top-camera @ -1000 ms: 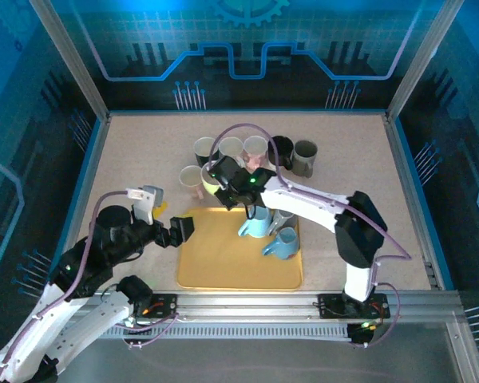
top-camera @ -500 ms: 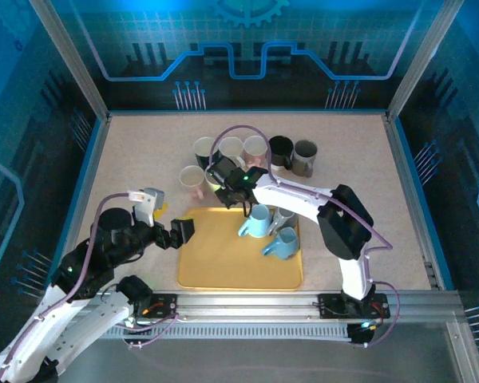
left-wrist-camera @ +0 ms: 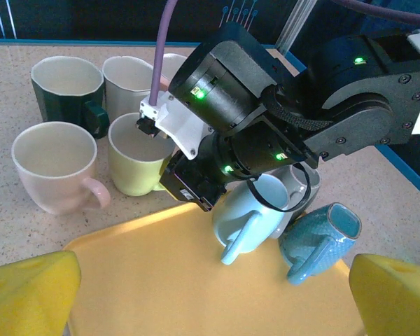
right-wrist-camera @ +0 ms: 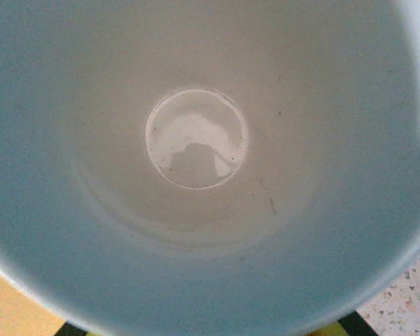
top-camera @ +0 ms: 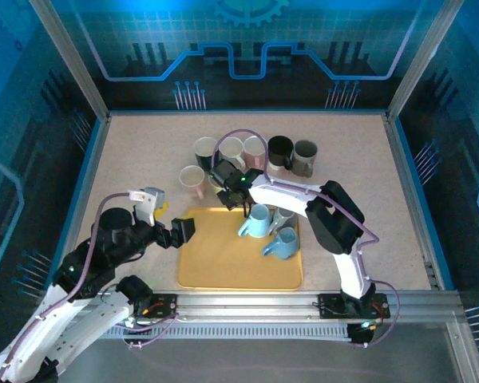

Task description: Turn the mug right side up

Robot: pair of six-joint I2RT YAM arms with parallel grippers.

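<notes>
The right tool [top-camera: 226,177] hangs over the yellow-green mug [left-wrist-camera: 135,159], with the wrist view looking straight down into its mouth. I cannot tell whether the jaws grip it. The mug stands upright on the table [top-camera: 128,159], just off the yellow tray [top-camera: 215,263] at 11 o'clock, with a pink mug [left-wrist-camera: 52,168] at its 9 o'clock. The left tool [left-wrist-camera: 211,294] gapes wide, holding nothing.

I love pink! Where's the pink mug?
The pink mug stands upright on the table, just beyond the yellow tray, left of the yellow-green mug in the left wrist view.
</notes>
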